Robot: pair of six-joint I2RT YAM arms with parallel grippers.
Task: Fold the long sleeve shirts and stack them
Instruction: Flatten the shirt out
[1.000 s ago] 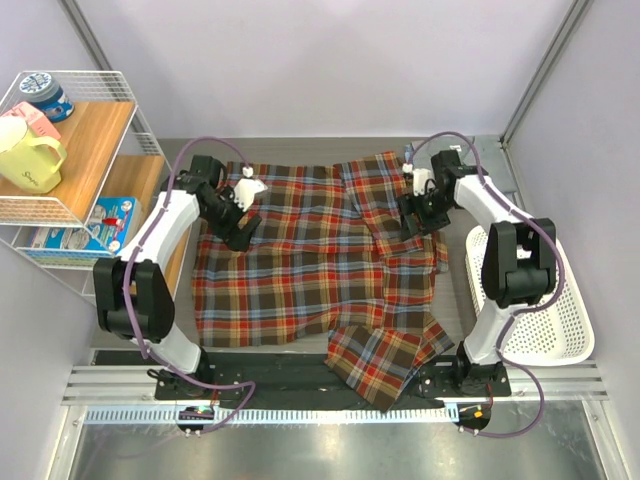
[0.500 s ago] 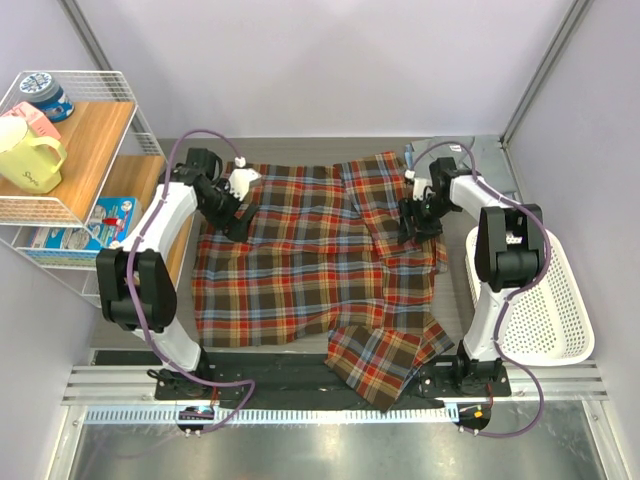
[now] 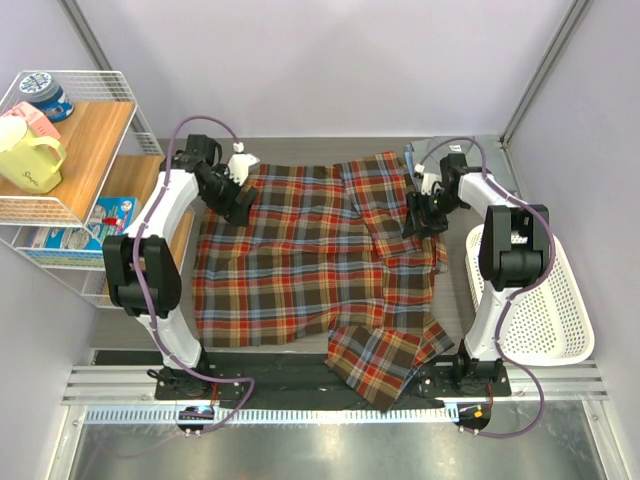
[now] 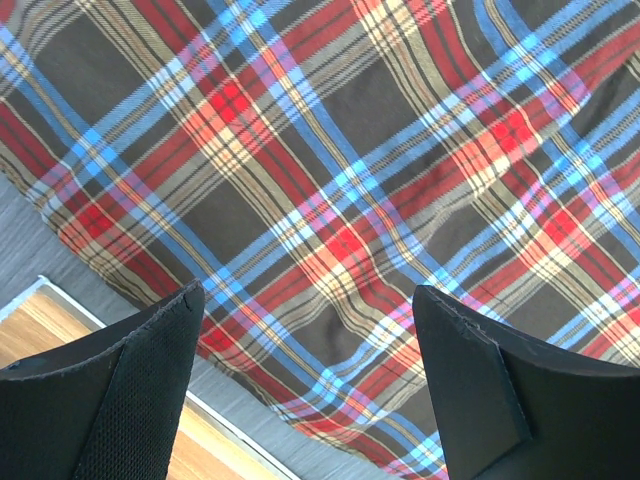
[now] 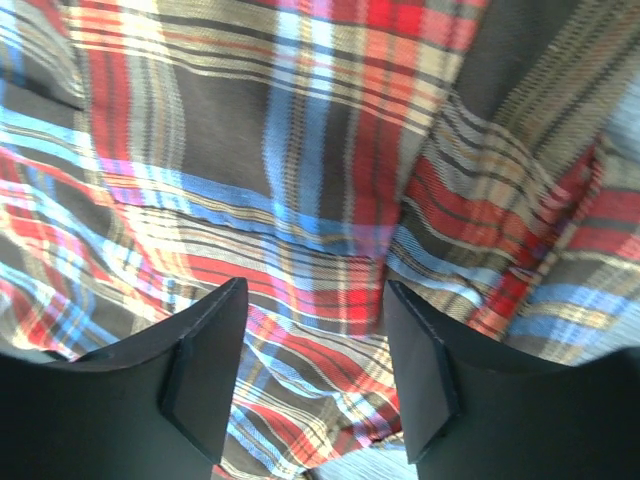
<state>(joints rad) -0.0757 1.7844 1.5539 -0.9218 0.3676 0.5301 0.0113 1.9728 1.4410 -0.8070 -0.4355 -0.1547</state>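
Observation:
The plaid flannel shirt [image 3: 310, 250] lies spread flat across the table, with one part [image 3: 385, 360] folded over toward the front edge. My left gripper [image 3: 241, 206] is open and empty just above the shirt's back left edge; the left wrist view shows its jaws [image 4: 310, 380] wide apart over the plaid hem [image 4: 330, 250] and grey table. My right gripper [image 3: 415, 224] is open and empty over the shirt's rumpled back right part, with plaid folds [image 5: 300, 200] between its jaws [image 5: 315, 380]. The plain grey-blue shirt is not clearly in view.
A wire rack [image 3: 100, 215] with wooden shelves stands at the left, holding a yellow mug [image 3: 30, 155], a tin and boxes. A white mesh basket [image 3: 555, 320] sits at the right by the right arm. A small pale blue patch [image 3: 410, 152] shows at the back.
My left gripper has moved back toward the shirt's back left corner. My right gripper has moved slightly down. Both stay open; the shirt has not moved.

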